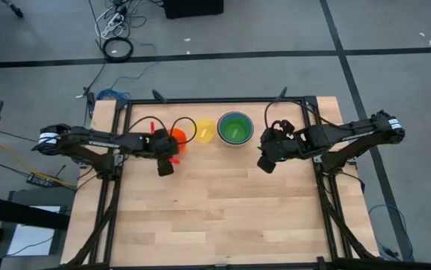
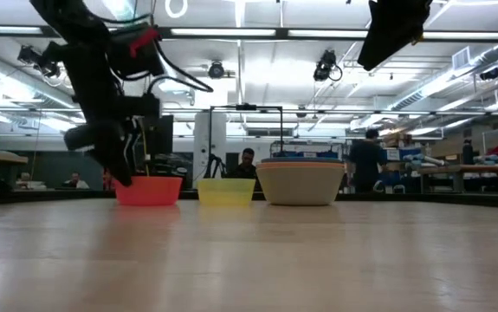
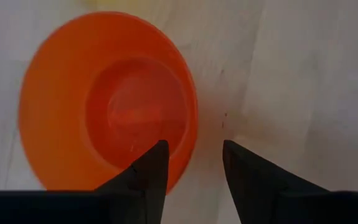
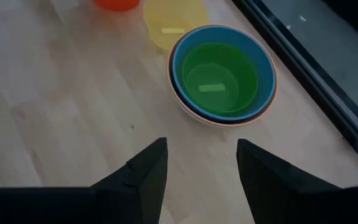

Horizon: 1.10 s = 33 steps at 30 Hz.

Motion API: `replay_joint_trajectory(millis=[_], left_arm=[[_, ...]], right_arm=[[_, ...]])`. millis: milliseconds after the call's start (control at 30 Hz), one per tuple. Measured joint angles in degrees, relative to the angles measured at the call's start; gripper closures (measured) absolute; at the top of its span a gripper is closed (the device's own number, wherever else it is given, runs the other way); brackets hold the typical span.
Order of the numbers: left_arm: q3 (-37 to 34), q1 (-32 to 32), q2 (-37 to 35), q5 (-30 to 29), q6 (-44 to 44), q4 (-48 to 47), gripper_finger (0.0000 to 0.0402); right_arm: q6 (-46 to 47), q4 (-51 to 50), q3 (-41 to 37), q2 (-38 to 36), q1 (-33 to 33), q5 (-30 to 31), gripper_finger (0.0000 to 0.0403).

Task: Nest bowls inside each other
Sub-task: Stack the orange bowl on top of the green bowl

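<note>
Three things stand in a row along the far side of the table. From left to right they are a small red-orange bowl, a yellow bowl and a stack with a green bowl inside a blue one inside a light orange one. Each rests on its base. My left gripper is open and slants down at the red-orange bowl, low over the table. My right gripper is open and hangs high, on the near right of the stack. My left gripper's fingers stand astride the red-orange bowl's rim, one finger over the inside and the other outside over the table. They slant down from the table's left. Whether either finger touches the rim cannot be told. The bowl sits upright on the table.
A black frame rail runs along the table's far edge close behind the bowls. The near half of the wooden table top is bare. Beyond the table, people stand in the room.
</note>
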Motion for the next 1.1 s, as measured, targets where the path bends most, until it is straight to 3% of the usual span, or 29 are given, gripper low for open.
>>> replay_joint_trajectory(millis=[200,267,433,567,700,867,1100], left_arm=[[0.00,1.42,5.80,0.12,3.08,5.38,0.0242],[0.02,1.81,6.70,2.82,3.39,6.86,0.0256],[0.02,2.04,6.68,5.79,2.90,7.09,0.0378],[1.55,1.90,6.17,5.60,1.03,4.93,0.0394],[8.67,0.38,6.11,5.48,0.45,2.13,0.0396],[20.65,-0.19,8.33,2.40,8.31,1.73,0.0398],[39.31,3.45,21.06,3.74,17.24,1.00,0.0399]], right_arm=[[0.28,-0.11,0.00,0.02,0.00,0.00,0.0224],[0.32,-0.11,0.00,-0.01,0.00,0.02,0.0224],[0.37,-0.18,0.00,0.02,-0.02,0.02,0.0224],[0.37,-0.21,0.00,0.02,0.00,0.00,0.0224],[0.86,-1.52,0.00,0.02,-0.01,0.02,0.0224],[2.41,-4.66,0.00,0.02,-0.02,0.16,0.0224],[2.48,-5.40,0.00,0.02,0.67,0.19,0.0224]])
